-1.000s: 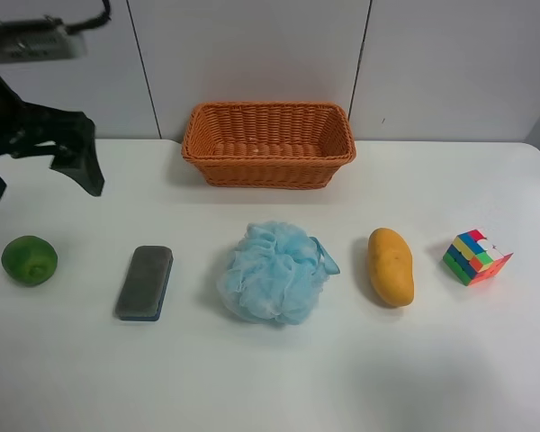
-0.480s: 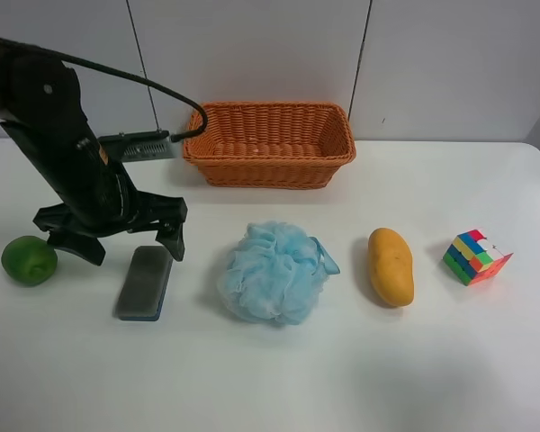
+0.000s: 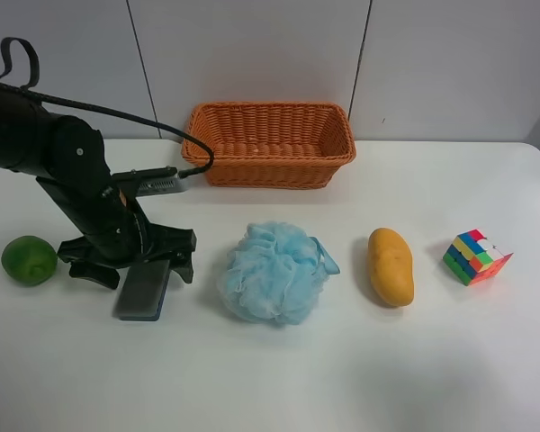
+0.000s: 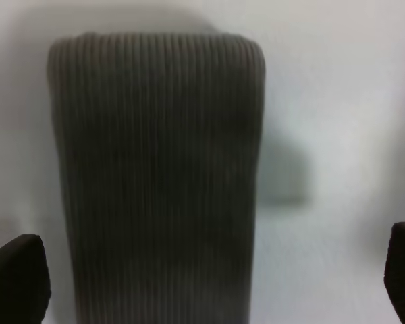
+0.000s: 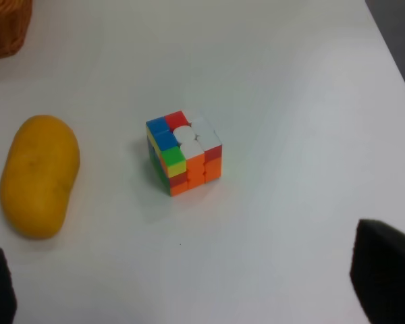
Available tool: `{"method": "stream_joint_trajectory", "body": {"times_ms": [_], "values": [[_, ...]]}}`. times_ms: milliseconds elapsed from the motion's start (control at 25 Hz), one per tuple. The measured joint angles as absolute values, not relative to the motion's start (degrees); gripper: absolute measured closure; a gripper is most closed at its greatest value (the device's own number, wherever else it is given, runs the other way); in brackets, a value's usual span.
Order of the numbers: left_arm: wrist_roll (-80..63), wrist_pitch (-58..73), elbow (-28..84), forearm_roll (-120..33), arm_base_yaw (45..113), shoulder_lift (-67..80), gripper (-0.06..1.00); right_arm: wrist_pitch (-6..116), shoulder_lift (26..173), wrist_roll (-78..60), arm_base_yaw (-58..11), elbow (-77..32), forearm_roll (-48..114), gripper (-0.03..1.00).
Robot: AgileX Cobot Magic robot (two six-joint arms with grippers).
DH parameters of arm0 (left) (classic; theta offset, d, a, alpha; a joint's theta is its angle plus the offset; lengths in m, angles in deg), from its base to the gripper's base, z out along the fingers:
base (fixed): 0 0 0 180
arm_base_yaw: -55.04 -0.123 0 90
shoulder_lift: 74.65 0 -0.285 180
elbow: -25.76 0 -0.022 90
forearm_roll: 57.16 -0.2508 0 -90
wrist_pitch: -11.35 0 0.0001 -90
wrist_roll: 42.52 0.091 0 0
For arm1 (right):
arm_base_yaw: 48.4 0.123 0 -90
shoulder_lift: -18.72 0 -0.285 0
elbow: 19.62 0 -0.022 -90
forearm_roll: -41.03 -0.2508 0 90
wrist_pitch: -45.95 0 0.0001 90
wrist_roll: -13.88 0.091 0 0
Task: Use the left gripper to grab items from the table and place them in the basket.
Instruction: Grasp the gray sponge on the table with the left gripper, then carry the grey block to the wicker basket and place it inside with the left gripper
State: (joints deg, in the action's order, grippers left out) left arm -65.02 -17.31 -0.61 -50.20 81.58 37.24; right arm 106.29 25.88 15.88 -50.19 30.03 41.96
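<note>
Left tool [image 3: 140,269] was spread wide, fingers straddling the grey block [image 4: 155,175] across its narrow width, nothing clamped yet. In the left wrist view the block sat off-centre, close to one finger with a clear gap to the other.

My read on the grab: shift sideways to centre the block between the fingers, drop until the pads are beside its long side walls rather than above its top, then close. If it stays off-centre, the near finger would likely push the block along the counter [image 3: 342,387] before the other one touches.

The block lay flat on the counter, well apart from the basket [image 3: 268,167], which sat at the back by the wall.

Right tool [image 5: 189,283] was also apart, holding nothing, with the puzzle cube [image 5: 184,153] and mango [image 5: 38,175] in its view.

Count – one grey block, one green fruit [image 3: 29,260], one blue pouf [image 3: 272,272], one mango, one cube: five items, all on the counter. One basket, nothing visible inside.
</note>
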Motion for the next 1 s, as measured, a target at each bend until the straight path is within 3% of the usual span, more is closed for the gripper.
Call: {"method": "stream_joint_trajectory", "body": {"times_ms": [320,440,640,1000], "values": [[-65.0,-15.6,-0.6,-50.3,81.6,40.2,-0.03,106.3,25.9,15.9,-50.2,30.0,42.0,-0.03],[-65.0,-15.6,-0.6,-50.3,81.6,40.3,0.09,106.3,25.9,15.9,-50.2,30.0,42.0,-0.03],[-65.0,-15.7,-0.6,-50.3,81.6,40.5,0.39,106.3,25.9,15.9,-50.2,30.0,42.0,-0.03],[-64.9,-16.1,-0.6,-50.1,81.6,40.2,0.39,106.3,25.9,15.9,-50.2,30.0,42.0,-0.03]]}}
